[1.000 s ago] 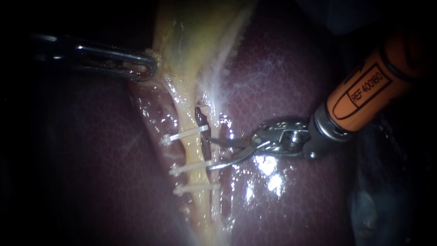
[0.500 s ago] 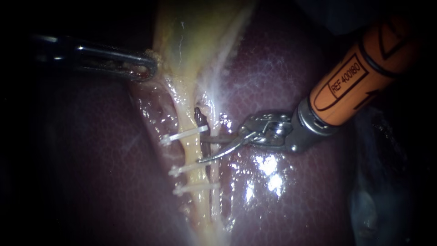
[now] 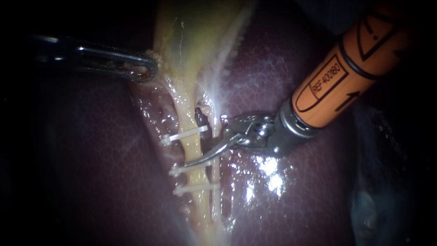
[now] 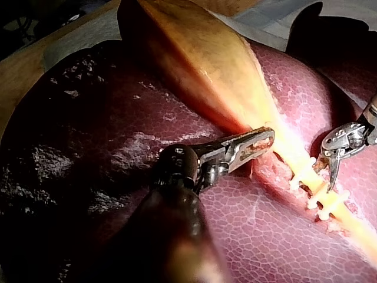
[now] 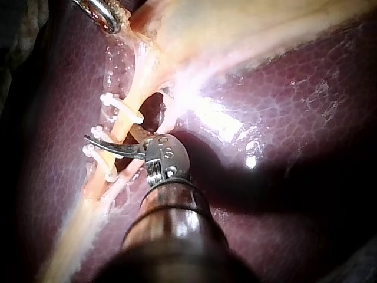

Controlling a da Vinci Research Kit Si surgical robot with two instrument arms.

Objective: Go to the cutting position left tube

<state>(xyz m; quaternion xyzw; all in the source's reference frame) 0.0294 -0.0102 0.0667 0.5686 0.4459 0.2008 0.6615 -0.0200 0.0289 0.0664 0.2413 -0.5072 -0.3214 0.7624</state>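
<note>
**Two blades spread across the left tube [image 3: 191,146], between clips**

Your right instrument [image 3: 200,152] had its curved blades apart, gripping nothing. Its shaft slanted down from the upper right. The longer blade lay across the pale yellow tube, and its tip reached the far side just above the middle clip [image 3: 176,171]. The other blade sat darker and shorter, on the near side below the upper clip [image 3: 182,135]. You could not fairly tell from the endoscope whether it was beside the tube or partly under it.

From the blades outward, the tube ran lengthwise from the narrowing gallbladder [image 3: 191,41] down the liver [image 3: 282,200], past the lowest clip [image 3: 195,187]. Your blades met it nearly crosswise. That crossing is what the coming move turns on, because the tube lay right at the tips, on the side away from your shaft. The open stretch between the upper and middle clips was the slot to settle into.

Your left instrument [image 3: 144,69] was well apart, up and to the left. Its jaws pinched the gallbladder's edge and drew the tissue taut. The right instrument was plainly the nearer one.

By my reading, you were almost at the cutting position. Only a small seating was left, to bring the tube fully into the gap without either blade touching a clip.
</note>
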